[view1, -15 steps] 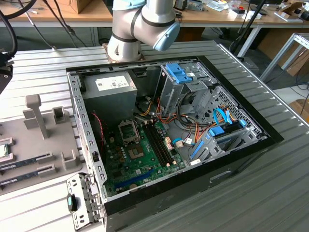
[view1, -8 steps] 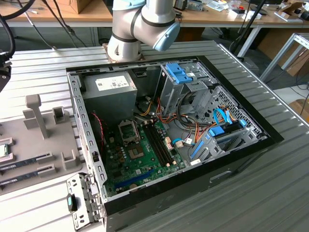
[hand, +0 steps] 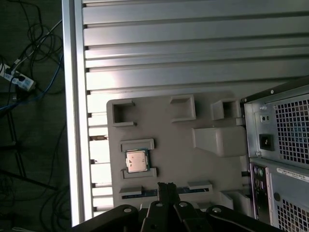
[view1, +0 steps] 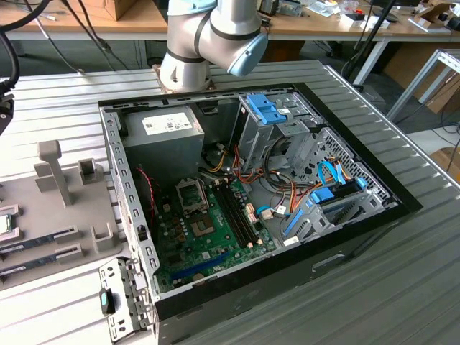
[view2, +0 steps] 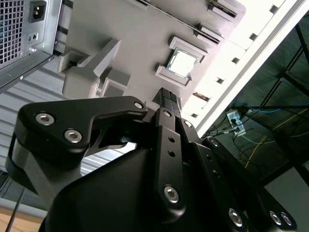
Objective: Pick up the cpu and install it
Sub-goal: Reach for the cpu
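The cpu [hand: 136, 160] is a small square chip with a silvery lid and a thin green rim. It lies flat in a framed pocket of the grey fixture plate [hand: 169, 130] beside the computer case. In the second wrist view the cpu [view2: 182, 63] lies beyond the fingertips. My gripper [hand: 166, 186] hovers well above the plate, a little to one side of the chip, with nothing in it. In the second wrist view the gripper [view2: 167, 96] has its two black fingers pressed together, shut. The cpu [view1: 6, 223] sits at the exterior view's left edge.
The open computer case [view1: 251, 208] holds a green motherboard [view1: 208, 241] with a bare socket [view1: 192, 194]. Memory sticks [view1: 39, 241] lie on the fixture plate near the chip. Grey upright blocks [view1: 54, 172] stand on that plate. The ribbed metal table [view1: 402, 273] surrounds everything.
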{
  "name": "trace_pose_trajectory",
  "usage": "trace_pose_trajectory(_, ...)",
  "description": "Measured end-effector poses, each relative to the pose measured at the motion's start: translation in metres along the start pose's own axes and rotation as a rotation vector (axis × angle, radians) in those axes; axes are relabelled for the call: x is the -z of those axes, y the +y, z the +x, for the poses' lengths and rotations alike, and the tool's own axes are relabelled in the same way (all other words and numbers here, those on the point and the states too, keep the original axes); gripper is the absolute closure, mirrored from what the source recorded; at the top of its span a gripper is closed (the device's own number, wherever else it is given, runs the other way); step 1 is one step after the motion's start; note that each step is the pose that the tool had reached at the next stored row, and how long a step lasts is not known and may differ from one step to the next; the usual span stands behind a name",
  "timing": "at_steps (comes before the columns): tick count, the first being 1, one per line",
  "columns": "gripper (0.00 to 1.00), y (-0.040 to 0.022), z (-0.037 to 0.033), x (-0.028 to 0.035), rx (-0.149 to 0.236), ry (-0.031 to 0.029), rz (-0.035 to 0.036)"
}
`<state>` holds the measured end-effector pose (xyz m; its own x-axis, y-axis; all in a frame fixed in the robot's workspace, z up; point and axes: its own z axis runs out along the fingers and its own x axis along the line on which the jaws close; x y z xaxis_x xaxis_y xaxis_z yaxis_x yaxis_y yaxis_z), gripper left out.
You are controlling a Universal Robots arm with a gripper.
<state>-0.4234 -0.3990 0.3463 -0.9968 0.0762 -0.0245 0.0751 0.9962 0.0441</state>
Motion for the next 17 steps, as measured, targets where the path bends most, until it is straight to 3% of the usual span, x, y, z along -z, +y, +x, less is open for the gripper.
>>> trace_pose_trajectory(17, 0.89, -0.0005, 0.0048, -0.0029, 0.000, 0.0000, 0.0000)
